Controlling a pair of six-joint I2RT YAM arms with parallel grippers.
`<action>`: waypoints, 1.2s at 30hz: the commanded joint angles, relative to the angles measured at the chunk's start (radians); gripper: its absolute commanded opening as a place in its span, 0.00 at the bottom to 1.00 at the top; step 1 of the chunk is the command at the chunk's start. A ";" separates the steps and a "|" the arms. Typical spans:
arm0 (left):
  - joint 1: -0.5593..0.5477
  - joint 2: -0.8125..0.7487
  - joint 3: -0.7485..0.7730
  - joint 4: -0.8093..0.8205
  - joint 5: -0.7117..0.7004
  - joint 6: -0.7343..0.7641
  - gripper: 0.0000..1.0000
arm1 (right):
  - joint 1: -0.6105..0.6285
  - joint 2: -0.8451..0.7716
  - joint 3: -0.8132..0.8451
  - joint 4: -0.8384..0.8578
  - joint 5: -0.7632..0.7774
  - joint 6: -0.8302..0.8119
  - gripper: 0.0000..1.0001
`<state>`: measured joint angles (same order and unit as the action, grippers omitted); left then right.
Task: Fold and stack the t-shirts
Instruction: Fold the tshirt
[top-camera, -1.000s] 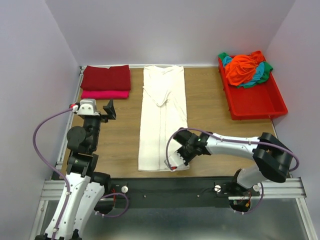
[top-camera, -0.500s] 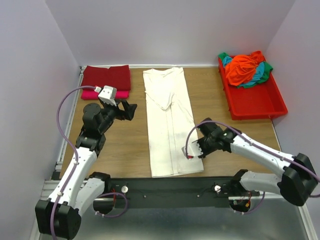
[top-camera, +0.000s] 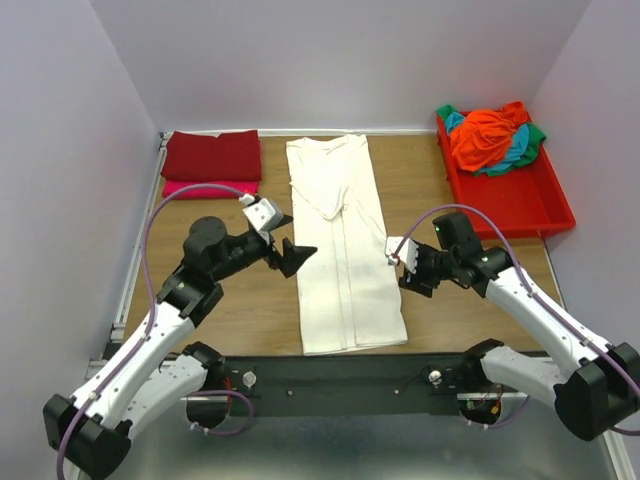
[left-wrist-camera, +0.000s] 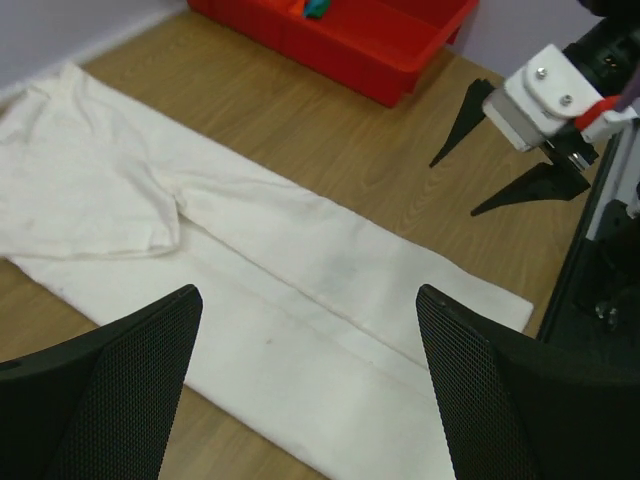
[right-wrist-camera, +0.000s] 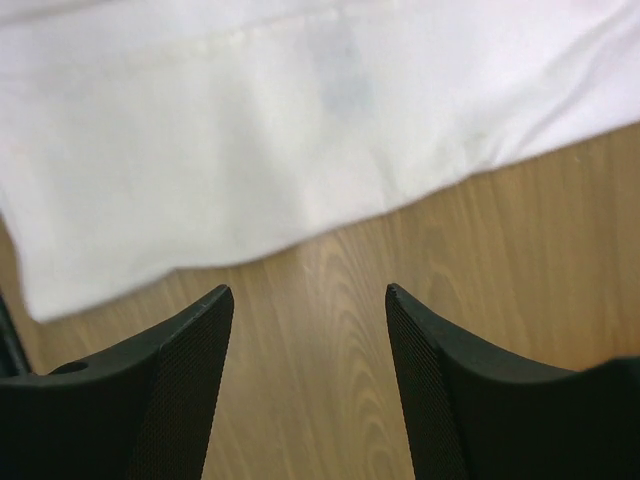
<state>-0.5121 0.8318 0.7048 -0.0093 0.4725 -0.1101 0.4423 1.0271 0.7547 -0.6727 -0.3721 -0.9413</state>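
— So where is the cream-white t-shirt (top-camera: 345, 260) now?

— Folded into a long strip, lengthwise down the middle of the tabletop (top-camera: 430, 190). My left hand (top-camera: 288, 243) sits just beside its left edge and my right hand (top-camera: 407, 270) just beside its right. Both are spread and holding nothing, ready, I'd judge, to take it from both sides.

— And a second ago?

— My right hand was pinched on the near hem. It has let go and moved up the side, and my left arm has swung in. The dark red shirt (top-camera: 212, 155) is stacked on the pink shirt (top-camera: 205, 188), and a heap of shirts (top-camera: 490, 135) waits in the red tray (top-camera: 510, 225).
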 joint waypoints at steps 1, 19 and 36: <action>-0.016 -0.123 0.029 0.069 -0.009 0.226 0.99 | -0.016 0.039 -0.017 0.059 -0.293 0.180 0.70; -0.084 -0.088 0.200 -0.352 0.109 -0.078 0.90 | 0.188 0.105 -0.017 -0.037 -0.279 0.098 0.82; -0.497 -0.040 0.048 -0.561 -0.328 -0.459 0.81 | 0.296 0.206 0.002 -0.084 -0.257 -0.025 0.82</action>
<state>-0.9329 0.7658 0.7609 -0.5266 0.2867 -0.4767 0.7315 1.2331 0.7395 -0.7300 -0.6548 -0.9401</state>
